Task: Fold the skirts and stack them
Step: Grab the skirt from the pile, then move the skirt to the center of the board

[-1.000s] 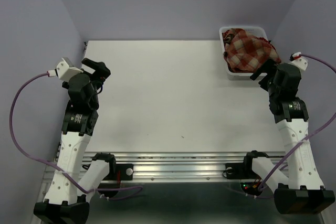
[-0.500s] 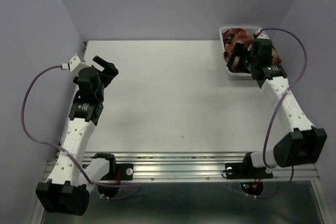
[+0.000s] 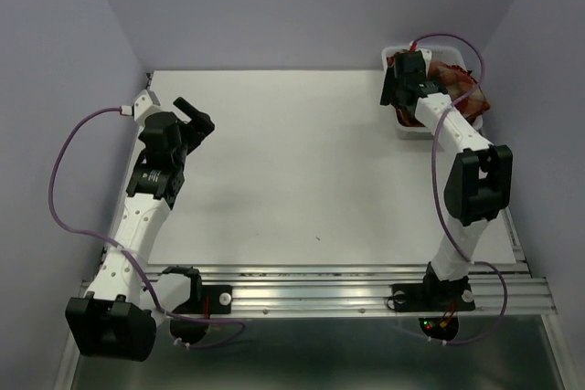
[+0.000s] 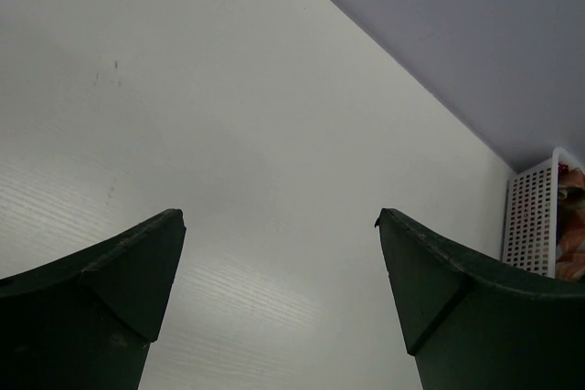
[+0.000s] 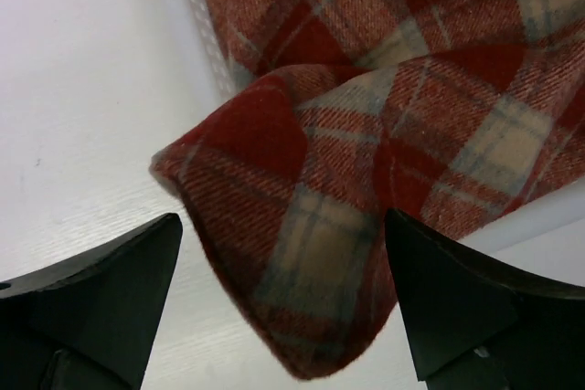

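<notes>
Swung in from beside the white mesh basket (image 4: 530,216), the right gripper (image 5: 283,216) now hangs wide open just over the red-and-cream checked skirt (image 5: 366,134), heaped in that basket at the tabletop's (image 3: 292,162) far right corner. The left gripper (image 4: 279,216) hovers open, well apart.

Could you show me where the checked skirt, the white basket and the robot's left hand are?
checked skirt (image 5: 384,116), right wrist view, middle of the visible cloth.
white mesh basket (image 4: 530,216), left wrist view, its perforated side wall.
left hand (image 4: 279,217), left wrist view, midway between its two open fingertips.
</notes>
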Motion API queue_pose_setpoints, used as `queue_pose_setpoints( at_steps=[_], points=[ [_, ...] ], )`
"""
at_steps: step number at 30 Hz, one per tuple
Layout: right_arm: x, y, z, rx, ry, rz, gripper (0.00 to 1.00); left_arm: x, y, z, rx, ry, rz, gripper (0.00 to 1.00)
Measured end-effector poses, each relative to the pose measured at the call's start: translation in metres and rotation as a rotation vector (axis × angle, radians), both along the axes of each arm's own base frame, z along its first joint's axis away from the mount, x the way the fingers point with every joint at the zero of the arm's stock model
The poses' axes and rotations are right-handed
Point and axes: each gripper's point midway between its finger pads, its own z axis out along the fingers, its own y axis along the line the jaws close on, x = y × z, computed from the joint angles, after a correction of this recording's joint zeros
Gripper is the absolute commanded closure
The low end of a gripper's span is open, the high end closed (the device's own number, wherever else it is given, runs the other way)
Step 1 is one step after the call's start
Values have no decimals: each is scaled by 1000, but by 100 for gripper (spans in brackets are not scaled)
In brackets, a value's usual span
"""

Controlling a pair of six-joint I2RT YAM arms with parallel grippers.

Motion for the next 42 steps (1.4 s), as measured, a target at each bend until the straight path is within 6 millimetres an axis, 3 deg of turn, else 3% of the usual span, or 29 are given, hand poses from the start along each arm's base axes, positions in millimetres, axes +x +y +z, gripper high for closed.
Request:
queue_pose_setpoints(
  at_steps=[2, 3, 6, 10, 14, 16, 17, 19, 23, 24, 25, 27, 28, 29, 31, 32, 33, 36, 38, 42],
  points=[
    [4, -4, -7, -29, 14, -14, 51, 1, 0, -2, 1, 5, 0, 1],
    [6, -8, -11, -48, 21, -28, 73, 1, 0, -3, 1, 9, 0, 1],
    [7, -13, -17, -84, 37, -43, 99, 3, -1, -6, 2, 19, -4, 1],
    [11, -18, -4, -112, 15, -54, 99, 3, -2, -8, 1, 25, -10, 1],
    [16, -20, 45, -133, -96, -34, 99, 3, -4, -8, -2, 25, -19, 1],
    [14, -19, 83, -140, -180, -2, 99, 3, -5, -8, -4, 25, -24, 1],
    [10, -17, 114, -133, -253, 31, 99, 3, -5, -8, -5, 25, -26, 2],
    [4, -10, 157, -126, -346, 97, 99, 3, -7, -8, -9, 25, -35, 1],
    [-12, 18, 287, -110, -630, 283, 99, 2, -11, -8, -18, 26, -57, 1],
    [-18, 26, 314, -118, -689, 322, 99, 2, -12, -7, -20, 25, -63, 1],
    [-21, 32, 327, -121, -714, 343, 99, 2, -13, -6, -23, 24, -70, 1],
    [-36, 65, 377, -136, -830, 451, 100, 3, -15, -3, -26, 16, -78, 1],
    [-39, 75, 383, -137, -847, 479, 99, 3, -16, 0, -28, 10, -82, 1],
    [-48, 98, 399, -139, -891, 547, 99, 3, -16, 3, -30, 4, -85, 1],
    [-57, 136, 411, -131, -936, 649, 99, 4, -17, 10, -32, -11, -88, 1],
    [-59, 146, 411, -127, -942, 673, 99, 3, -17, 13, -32, -19, -88, 1],
    [-63, 172, 411, -113, -956, 738, 99, 3, -17, 17, -33, -27, -88, 1],
    [-64, 219, 397, -68, -952, 860, 99, 0, -16, 27, -35, -47, -86, 1],
    [-61, 245, 383, -27, -931, 942, 99, -2, -15, 32, -34, -52, -79, 1],
    [-55, 271, 360, 44, -888, 1024, 99, -13, -7, 38, -28, -55, -44, 1]
  ],
)
